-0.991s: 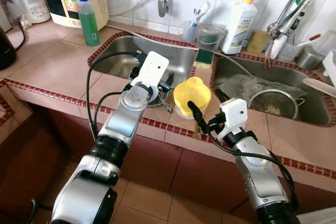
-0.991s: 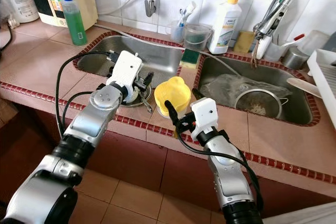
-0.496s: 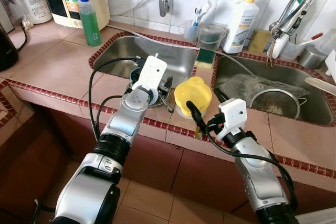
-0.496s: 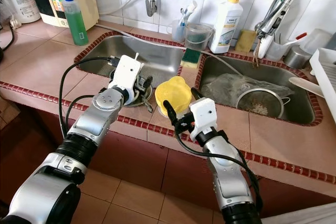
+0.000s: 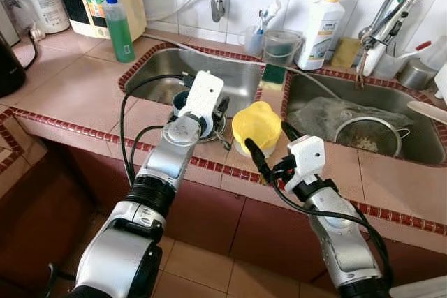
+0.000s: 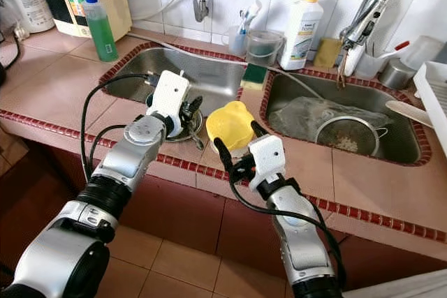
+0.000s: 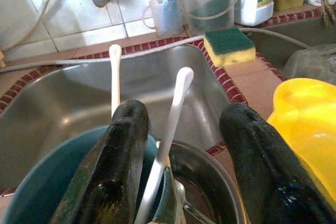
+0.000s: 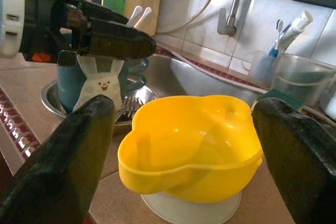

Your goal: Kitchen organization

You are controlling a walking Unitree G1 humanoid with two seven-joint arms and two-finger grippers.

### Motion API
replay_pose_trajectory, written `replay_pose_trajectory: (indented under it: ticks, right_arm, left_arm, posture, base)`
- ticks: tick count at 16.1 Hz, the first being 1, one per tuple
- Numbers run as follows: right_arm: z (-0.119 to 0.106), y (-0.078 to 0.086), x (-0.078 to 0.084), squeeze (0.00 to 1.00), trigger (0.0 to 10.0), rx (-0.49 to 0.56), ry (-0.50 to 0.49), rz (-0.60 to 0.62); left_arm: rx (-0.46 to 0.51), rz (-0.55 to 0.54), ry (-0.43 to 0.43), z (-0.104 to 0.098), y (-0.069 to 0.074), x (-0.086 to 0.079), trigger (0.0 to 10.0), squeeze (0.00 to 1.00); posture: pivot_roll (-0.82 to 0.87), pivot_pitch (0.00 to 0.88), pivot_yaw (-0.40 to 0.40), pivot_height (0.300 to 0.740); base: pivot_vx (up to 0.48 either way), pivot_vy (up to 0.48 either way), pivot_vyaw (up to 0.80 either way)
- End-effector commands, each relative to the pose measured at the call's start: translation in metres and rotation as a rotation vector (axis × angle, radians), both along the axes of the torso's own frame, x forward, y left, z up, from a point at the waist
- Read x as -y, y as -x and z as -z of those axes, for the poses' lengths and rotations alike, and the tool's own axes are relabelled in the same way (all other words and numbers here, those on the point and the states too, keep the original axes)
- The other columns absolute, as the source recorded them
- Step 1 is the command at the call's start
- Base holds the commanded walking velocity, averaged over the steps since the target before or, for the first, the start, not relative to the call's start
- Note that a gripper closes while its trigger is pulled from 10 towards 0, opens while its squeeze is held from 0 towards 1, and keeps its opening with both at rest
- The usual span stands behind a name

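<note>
1. Yellow bowl (image 5: 256,125) sits on the tiled counter (image 5: 84,88) at frame centre, on the strip between the two sinks, resting on a white base.
2. Right gripper (image 5: 269,146) is just in front of the bowl, lower centre; fingers spread wide, one on each side of the bowl, not touching it in the right wrist view.
3. Left gripper (image 6: 187,111) is at centre left, over a blue mug (image 8: 100,82) with a rabbit face that stands in a metal dish (image 6: 183,130) beside the bowl.
4. Left fingers (image 7: 118,166) are parted, straddling the mug rim; a white utensil handle (image 7: 170,129) stands between them, no clear grip.
5. Green sponge (image 5: 272,75) lies on the sink divider, upper centre.
6. Green bottle (image 5: 117,26) upper left; white bottle (image 5: 319,29) upper right by the wall.
7. Right sink (image 5: 307,92) holds a metal strainer (image 5: 367,137).
</note>
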State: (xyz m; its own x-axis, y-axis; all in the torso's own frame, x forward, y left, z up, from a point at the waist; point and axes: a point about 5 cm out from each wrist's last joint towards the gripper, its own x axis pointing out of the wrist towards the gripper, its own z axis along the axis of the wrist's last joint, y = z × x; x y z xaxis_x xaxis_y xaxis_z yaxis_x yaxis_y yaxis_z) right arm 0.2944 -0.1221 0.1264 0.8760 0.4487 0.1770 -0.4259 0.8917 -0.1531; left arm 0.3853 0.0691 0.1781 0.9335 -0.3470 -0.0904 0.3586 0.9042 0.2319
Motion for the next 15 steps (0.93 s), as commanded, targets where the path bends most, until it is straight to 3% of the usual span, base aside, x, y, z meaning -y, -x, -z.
replay_pose_trajectory:
  ticks: [1,15]
  right_arm:
    - [-0.0027,0.0005,-0.0015,0.00,10.0,0.006,0.010,-0.007]
    - [0.0000,0.0029,-0.0050,0.00,10.0,0.004,0.034,-0.021]
  left_arm:
    - [0.023,0.014,0.007,-0.0091,-0.0021,0.0045,0.0,0.00]
    - [0.031,0.024,0.030,-0.0099,-0.0010,0.0095,0.0,0.00]
  posture:
    - [-0.08,0.000,-0.012,0.740]
    - [-0.07,0.000,-0.023,0.740]
  base:
    - [0.000,0.000,0.00]
    - [0.000,0.000,0.00]
